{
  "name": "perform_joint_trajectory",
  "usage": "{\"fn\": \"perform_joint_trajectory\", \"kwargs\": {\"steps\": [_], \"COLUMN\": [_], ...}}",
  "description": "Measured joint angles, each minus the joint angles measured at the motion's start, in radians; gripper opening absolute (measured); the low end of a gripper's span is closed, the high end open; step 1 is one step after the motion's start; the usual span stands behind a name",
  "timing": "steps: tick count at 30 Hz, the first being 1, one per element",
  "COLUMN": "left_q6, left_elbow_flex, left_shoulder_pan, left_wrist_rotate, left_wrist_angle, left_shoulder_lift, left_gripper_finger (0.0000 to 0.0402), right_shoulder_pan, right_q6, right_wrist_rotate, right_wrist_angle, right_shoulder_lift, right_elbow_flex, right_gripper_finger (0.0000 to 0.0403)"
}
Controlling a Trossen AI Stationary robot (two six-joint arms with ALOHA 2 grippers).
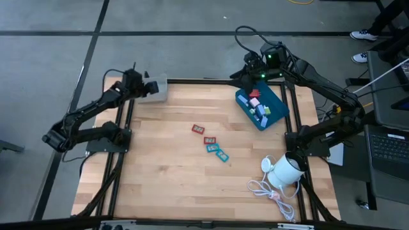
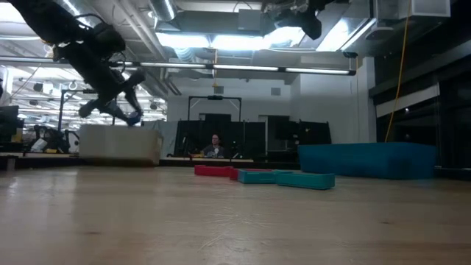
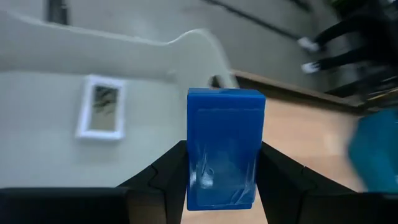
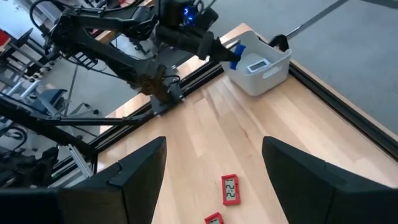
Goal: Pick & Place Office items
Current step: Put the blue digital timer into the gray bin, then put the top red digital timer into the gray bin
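While the loose office items lie mid-table, the nearest of them are the teal pieces (image 1: 217, 151) at about five o'clock from the table's centre, with a red piece (image 1: 209, 140) touching them and another red piece (image 1: 197, 129) just beyond, close to centre. At four o'clock a white round object (image 1: 285, 169) sits with its coiled cable (image 1: 271, 191). Farther off, at two o'clock, the blue tray (image 1: 276, 115) holds several sorted pieces, and the right gripper (image 1: 254, 75) hangs above its far end, fingers spread wide and carrying nothing. At the far eleven o'clock corner stands the grey tray (image 1: 155, 91), a small white-framed item (image 3: 102, 106) already inside. The left gripper (image 3: 222, 186) is poised over its rim, fingers pinching a dark blue block (image 3: 225, 146) upright between them.

The risk I see is in the release: the block appears to hang near the tray's edge rather than squarely over the interior, so letting go there could clip the rim and tip it onto the table. It could also land on the framed item.
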Motion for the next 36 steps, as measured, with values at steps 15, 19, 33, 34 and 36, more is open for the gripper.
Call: {"fn": "perform_joint_trajectory", "kwargs": {"steps": [15,19,33,34,36], "left_q6": [-0.011,0.051,0.056,0.050,0.041], "left_elbow_flex": [0.001,0.002,0.002,0.002,0.002], "left_shoulder_pan": [0.014,0.063,0.045,0.044,0.045], "left_wrist_rotate": [-0.052,-0.071,-0.028,-0.029,-0.036], "left_wrist_angle": [0.071,0.020,0.107,0.121,0.153], "left_shoulder_lift": [0.000,0.023,0.101,0.098,0.095], "left_gripper_finger": [0.0150,0.0150,0.0262,0.0273,0.0286], "right_shoulder_pan": [0.000,0.000,0.000,0.000,0.000], "right_q6": [0.006,0.006,0.006,0.005,0.005], "right_wrist_rotate": [0.000,0.000,0.000,0.000,-0.003], "right_wrist_angle": [0.002,0.002,0.002,0.002,0.002], "right_shoulder_lift": [0.000,0.000,0.000,0.000,0.000], "right_elbow_flex": [0.000,0.000,0.000,0.000,0.000], "right_gripper_finger": [0.0271,0.0271,0.0271,0.0271,0.0271]}}
